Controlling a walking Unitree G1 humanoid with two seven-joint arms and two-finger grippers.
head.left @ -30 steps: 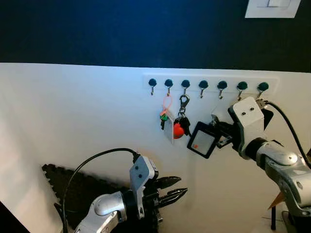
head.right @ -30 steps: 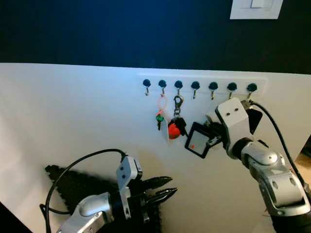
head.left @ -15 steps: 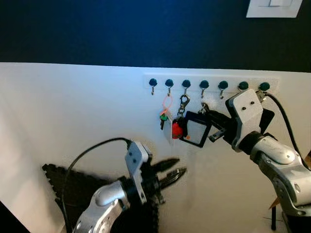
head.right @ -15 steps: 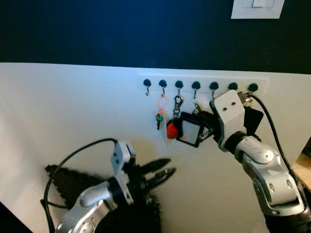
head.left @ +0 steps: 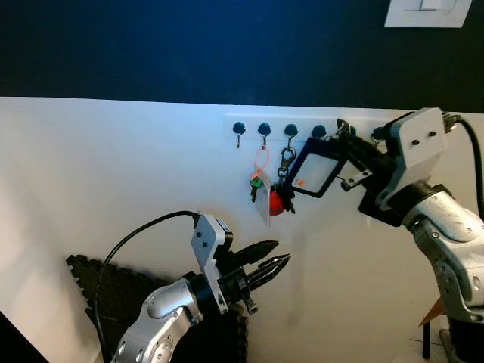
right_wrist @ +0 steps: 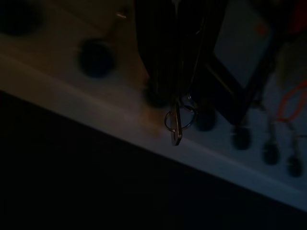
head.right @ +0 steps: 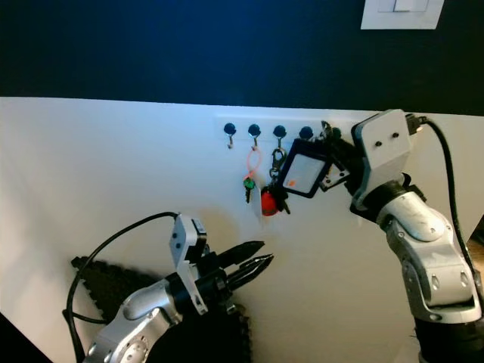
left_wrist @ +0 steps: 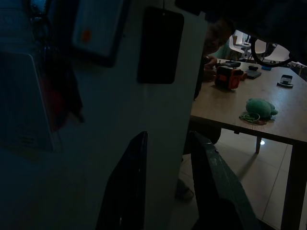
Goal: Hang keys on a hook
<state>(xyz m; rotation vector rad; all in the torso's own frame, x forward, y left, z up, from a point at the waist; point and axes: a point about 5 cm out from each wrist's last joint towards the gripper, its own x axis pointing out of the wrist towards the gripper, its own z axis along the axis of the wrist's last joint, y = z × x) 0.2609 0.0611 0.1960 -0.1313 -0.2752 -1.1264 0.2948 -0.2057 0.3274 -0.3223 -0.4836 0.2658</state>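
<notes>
Keys (right_wrist: 176,123) with a black-framed card tag (head.left: 316,168) are pinched in the right end effector (head.left: 349,155), held up against the white hook rail (head.left: 249,121) near its middle hooks, on the white wall panel under the dark band. Two other key bunches (head.left: 271,189) already hang from hooks toward the rail's left end. The left end effector (head.left: 274,269) hovers low before the panel, its fingers slightly parted and holding nothing.

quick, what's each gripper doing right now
left gripper: open, holding nothing, low by the wall.
right gripper: shut on the key bunch, raised at the hook rail.
</notes>
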